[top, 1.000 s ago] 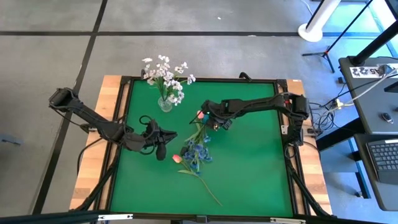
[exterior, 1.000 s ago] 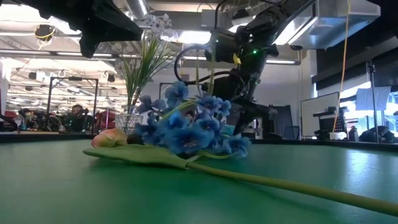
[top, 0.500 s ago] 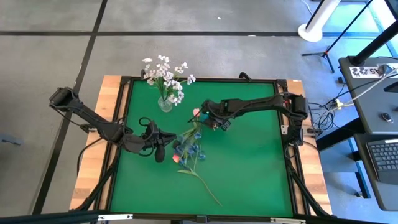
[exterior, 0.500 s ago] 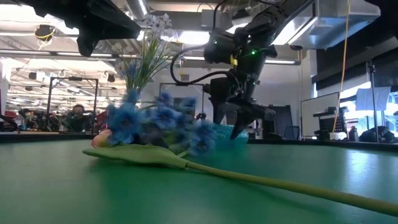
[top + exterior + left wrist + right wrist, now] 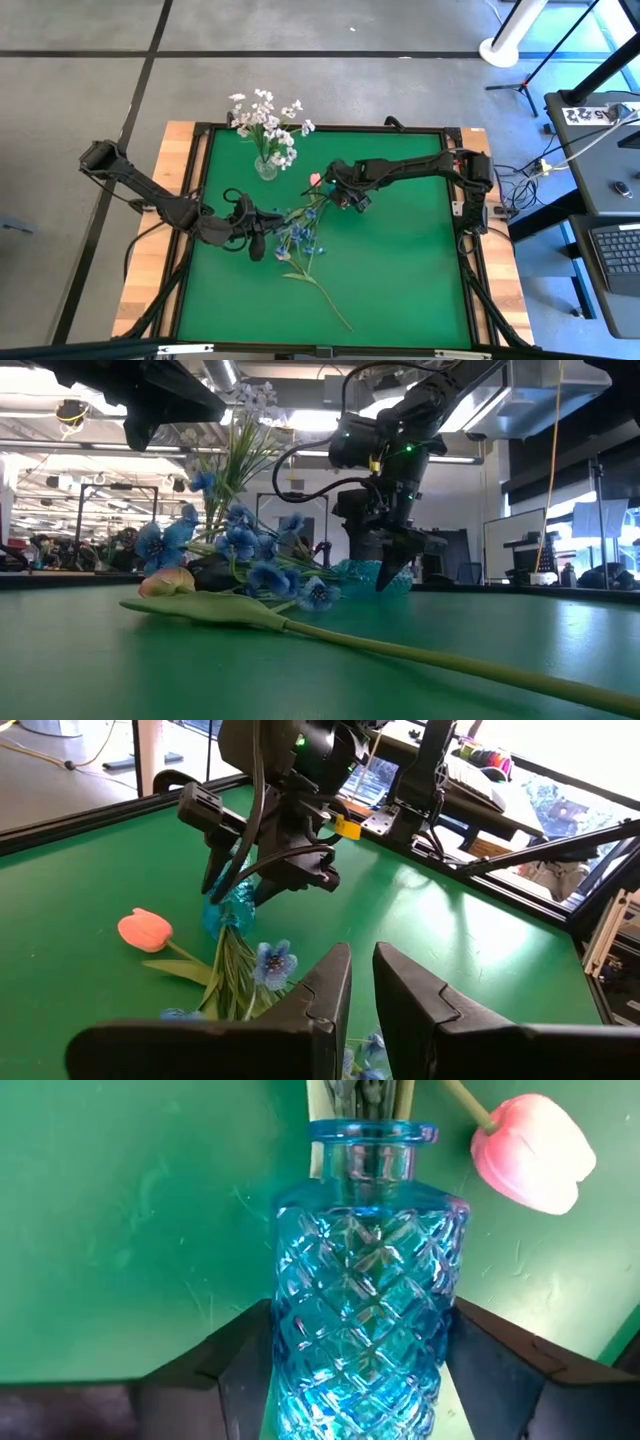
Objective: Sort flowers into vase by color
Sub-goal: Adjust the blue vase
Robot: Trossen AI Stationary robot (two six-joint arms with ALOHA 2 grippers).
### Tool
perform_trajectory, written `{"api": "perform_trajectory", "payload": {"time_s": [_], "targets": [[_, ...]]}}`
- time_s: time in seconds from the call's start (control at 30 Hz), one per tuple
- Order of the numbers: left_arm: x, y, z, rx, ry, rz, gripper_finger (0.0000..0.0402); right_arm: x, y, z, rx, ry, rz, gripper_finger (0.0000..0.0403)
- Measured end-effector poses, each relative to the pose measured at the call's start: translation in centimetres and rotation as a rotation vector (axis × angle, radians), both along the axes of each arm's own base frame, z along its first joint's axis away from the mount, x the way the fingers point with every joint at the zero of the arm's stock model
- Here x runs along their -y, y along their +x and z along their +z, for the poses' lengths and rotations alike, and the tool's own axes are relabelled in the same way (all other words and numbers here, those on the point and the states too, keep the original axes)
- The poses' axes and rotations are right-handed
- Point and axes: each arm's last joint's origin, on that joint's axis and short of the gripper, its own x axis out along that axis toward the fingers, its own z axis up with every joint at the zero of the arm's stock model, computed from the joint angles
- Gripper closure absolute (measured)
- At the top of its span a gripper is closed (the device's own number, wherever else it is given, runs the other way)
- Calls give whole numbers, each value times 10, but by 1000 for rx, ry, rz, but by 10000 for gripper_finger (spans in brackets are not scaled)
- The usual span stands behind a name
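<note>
Two vases are present on the green desk: a clear glass vase near the far edge, upright and holding the white blossom spray, and a blue cut-glass vase lying on its side near mid-desk. The right tool holds the blue vase by its body, one finger pressed on each flank as the right wrist view shows. The blue blossom spray has its stems entering the vase mouth; its long axis runs from the vase toward the left arm, blossoms outermost. A pink tulip lies on the desk just beside the vase neck. A second tulip lies nearer the front, its long green stem trailing toward the front edge. The left tool is held raised over the blossom end of the blue spray, fingers narrowly parted and gripping nothing visible. Judgement: the left arm is nearer the blossoms and the loose tulip; standing the blue vase upright falls to the right arm, and the spray could slip out as it tilts.
</note>
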Motion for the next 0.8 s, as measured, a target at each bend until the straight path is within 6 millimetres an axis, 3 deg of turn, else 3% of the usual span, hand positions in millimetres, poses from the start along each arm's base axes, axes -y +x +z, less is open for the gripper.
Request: {"api": "perform_trajectory", "payload": {"time_s": [0.3, 0.47, 0.67, 0.8], "targets": [[6, -2, 0, -1, 3, -28, 357, -3, -9, 32, 119, 99, -187, 159], [6, -3, 0, 0, 3, -33, 357, -7, -14, 72, 283, 200, -231, 159], [8, -3, 0, 1, 5, -41, 357, -9, -25, 95, 346, 237, -289, 159], [14, -6, 9, 25, 43, -47, 357, -10, -34, 95, 345, 249, -317, 159]]}}
